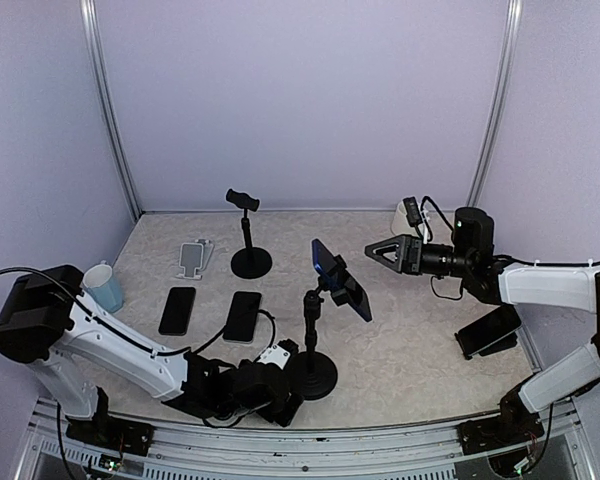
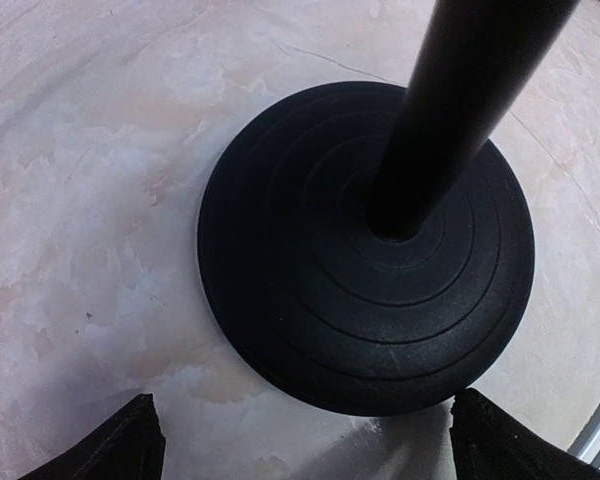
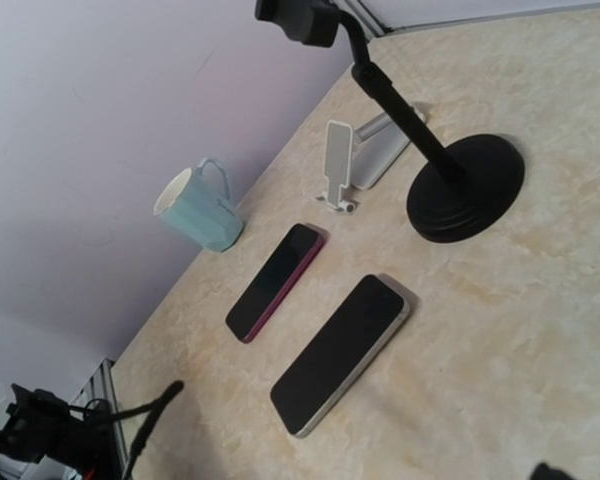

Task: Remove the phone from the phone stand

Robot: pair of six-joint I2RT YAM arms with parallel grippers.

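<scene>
The left claw [image 1: 288,385] lies low on the table with its jaws spread, gripping nothing. The round base [image 2: 365,250] of the phone stand [image 1: 310,330] sits just ahead of its fingertips [image 2: 130,445], and the pole [image 2: 470,110] rises beyond. Its job, as I judge it, is to steady that base by pressing on the disc's near rim, so the stand neither tips nor slides.

The phone [image 1: 340,280] is above and beyond this claw, clamped at a tilt in the clip at the pole's top. The right claw [image 1: 372,250] hovers beside it, tip aimed at it but apart. Its jaws are probably spread, since no fingers crowd its wrist view, though the overhead view is too side-on to be sure. It should take the phone by its long edges and draw it straight out of the clip without twisting.

Only the overhead view shows the phone and both claws together. Only the left wrist view shows the fingertips just short of the base. The right wrist view misses the phone. It looks past it to a teal mug [image 3: 195,210], a red-edged phone [image 3: 275,280] and a pale-edged phone [image 3: 345,350] lying flat, a white folding stand [image 3: 340,170] and an empty stand [image 3: 465,185].
</scene>
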